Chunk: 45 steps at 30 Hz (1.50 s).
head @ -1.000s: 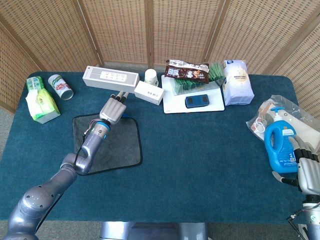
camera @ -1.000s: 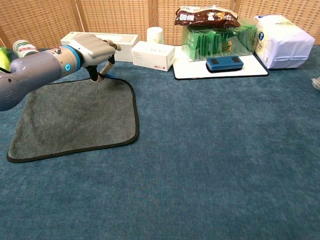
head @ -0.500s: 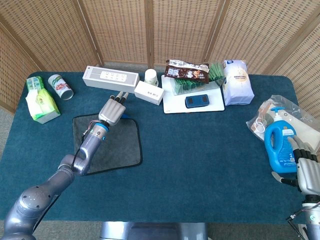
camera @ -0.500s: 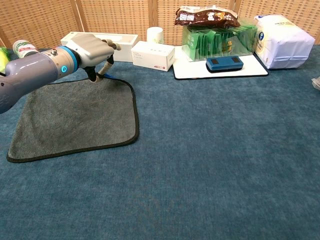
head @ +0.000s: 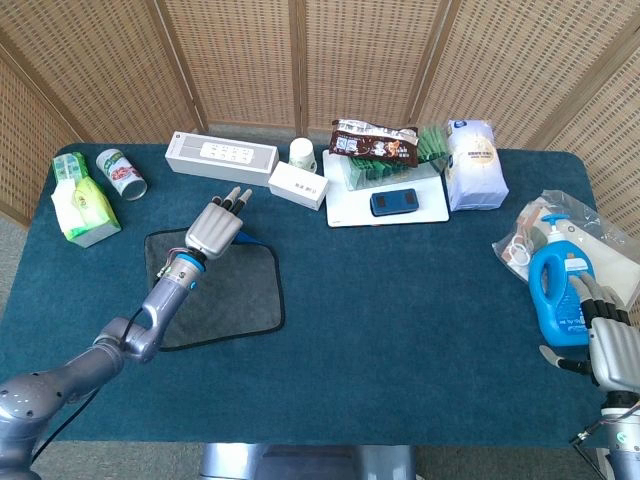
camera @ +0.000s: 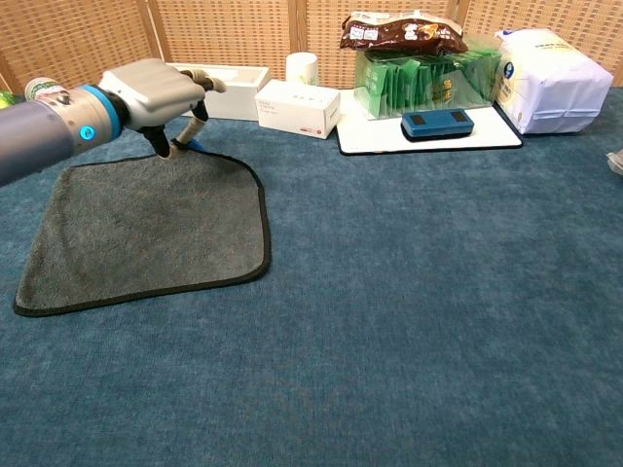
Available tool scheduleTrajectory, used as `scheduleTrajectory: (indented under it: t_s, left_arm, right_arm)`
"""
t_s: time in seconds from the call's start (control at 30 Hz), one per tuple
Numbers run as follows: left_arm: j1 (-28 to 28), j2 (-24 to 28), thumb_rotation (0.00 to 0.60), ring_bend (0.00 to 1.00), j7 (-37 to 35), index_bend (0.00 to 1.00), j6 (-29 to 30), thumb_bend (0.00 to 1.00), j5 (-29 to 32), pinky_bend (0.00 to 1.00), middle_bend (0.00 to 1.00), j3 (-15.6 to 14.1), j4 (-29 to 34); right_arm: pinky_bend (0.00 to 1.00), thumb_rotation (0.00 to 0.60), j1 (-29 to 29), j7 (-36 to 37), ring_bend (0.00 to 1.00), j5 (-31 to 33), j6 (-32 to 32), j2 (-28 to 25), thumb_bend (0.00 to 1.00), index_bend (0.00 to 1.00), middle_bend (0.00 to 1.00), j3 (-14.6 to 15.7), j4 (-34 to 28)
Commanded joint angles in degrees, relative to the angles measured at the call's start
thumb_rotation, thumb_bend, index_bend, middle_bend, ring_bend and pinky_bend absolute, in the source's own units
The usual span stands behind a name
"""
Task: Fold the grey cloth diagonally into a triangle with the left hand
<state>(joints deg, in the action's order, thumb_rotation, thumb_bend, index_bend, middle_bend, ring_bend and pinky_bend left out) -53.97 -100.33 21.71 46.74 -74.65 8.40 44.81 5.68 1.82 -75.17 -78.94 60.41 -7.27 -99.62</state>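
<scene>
The grey cloth (head: pixel 215 290) (camera: pixel 146 229) with a dark border lies mostly flat and unfolded on the blue table, left of centre. My left hand (head: pixel 212 230) (camera: pixel 151 92) pinches the cloth's far edge, near its far right corner. Its fingers are stretched toward the back, and the thumb points down close to the hem. A bit of the fabric is lifted, showing its blue underside. My right hand (head: pixel 608 345) shows only in the head view, at the front right, with its fingers apart beside a blue bottle (head: pixel 558 295).
Behind the cloth stand a long white box (head: pixel 220 156) (camera: pixel 234 76), a small white box (head: pixel 298 185) (camera: pixel 297 107) and a paper cup (head: pixel 303 153). A tissue pack (head: pixel 82 205) and a can (head: pixel 120 172) sit at the far left. A white tray (head: pixel 345 208) holds a blue case and green packets.
My left hand has moved left along the cloth's far edge and risen slightly. The cloth's far edge has begun to lift, and the right hand has barely moved.
</scene>
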Motion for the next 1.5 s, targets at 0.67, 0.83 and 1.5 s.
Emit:
scheduleTrajectory:
  t_s: [0.67,0.83,1.5]
  left_arm:
    - [9.4,19.8,0.600,0.02,7.4,0.75,6.8,0.63,3.6,0.30,0.00,-3.0,34.5]
    - [10.8,22.2,0.600,0.02,7.2,0.75,7.8,0.63,3.4,0.30,0.00,-3.9,38.0]
    - [18.9,28.5,0.600,0.02,-0.9,0.75,12.0,0.63,-5.4,0.28,0.00,-12.1,45.9]
  right_arm:
    - [0.00,0.600,0.1,-0.5,0.00,-1.2,0.1,0.2,0.00,0.00,0.00,0.7,-0.4]
    - [0.00,0.600,0.1,-0.4,0.00,-1.4,0.0,0.2,0.00,0.00,0.00,0.8,-0.5]
    - [0.00,0.600,0.2,0.1,0.00,-1.4,0.2,0.1,0.00,0.00,0.00,0.8,-0.6]
